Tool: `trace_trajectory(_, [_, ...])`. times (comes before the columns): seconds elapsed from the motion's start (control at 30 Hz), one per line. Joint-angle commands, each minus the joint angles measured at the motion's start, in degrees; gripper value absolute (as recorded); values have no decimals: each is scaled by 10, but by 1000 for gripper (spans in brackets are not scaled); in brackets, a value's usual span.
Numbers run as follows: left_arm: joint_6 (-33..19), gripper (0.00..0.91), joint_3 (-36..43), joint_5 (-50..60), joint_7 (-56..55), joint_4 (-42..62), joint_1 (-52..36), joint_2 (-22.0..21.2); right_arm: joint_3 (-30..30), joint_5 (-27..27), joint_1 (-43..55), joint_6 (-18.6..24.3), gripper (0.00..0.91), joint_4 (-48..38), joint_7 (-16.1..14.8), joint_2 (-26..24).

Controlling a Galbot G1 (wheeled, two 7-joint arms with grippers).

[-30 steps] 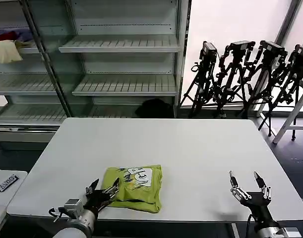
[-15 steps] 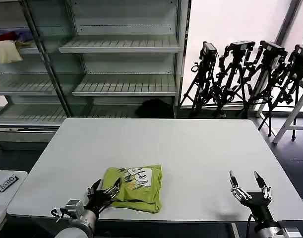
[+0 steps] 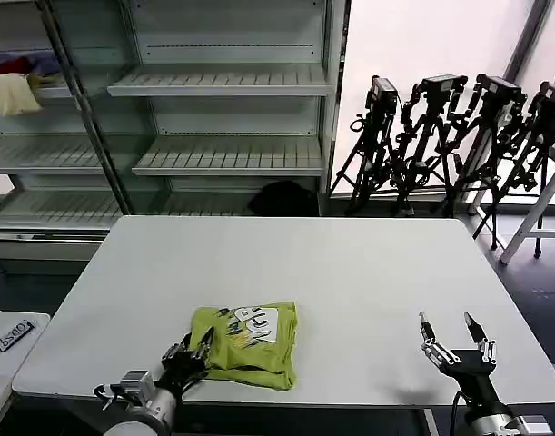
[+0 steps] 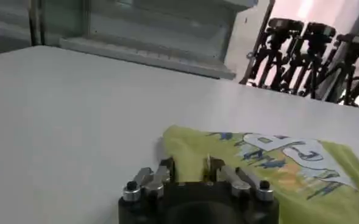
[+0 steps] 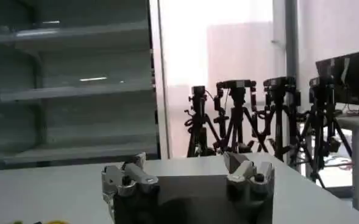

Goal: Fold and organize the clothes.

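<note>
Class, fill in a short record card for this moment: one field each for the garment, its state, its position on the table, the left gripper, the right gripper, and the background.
garment: lime green T-shirt
state: folded into a compact bundle, white printed graphic facing up
position: near the front edge of the white table, left of centre
left gripper: at the T-shirt's near left corner, jaws closed on it
right gripper: jaws open above bare table to the right, well apart from the T-shirt
background: shelving and tripods
</note>
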Motion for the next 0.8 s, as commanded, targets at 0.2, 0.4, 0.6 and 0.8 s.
trace_trajectory(0.2, [-10,0,-22,6,-4,4,-1,22,-2,0,6,-1,907,0,0,2])
trace_trajectory(0.4, [-11,0,-37,-6,0,-4,6,34,-4,0,10,-2,907,-2,1,2])
trace_trajectory(0.6, [-20,0,-76,-5,9,34,-10,59,-2,0,10,-3,907,2,1,0])
trace_trajectory(0.8, [-27,0,-181,-37,32,64,3,107,0,2,10,-1,907,-1,2,-3])
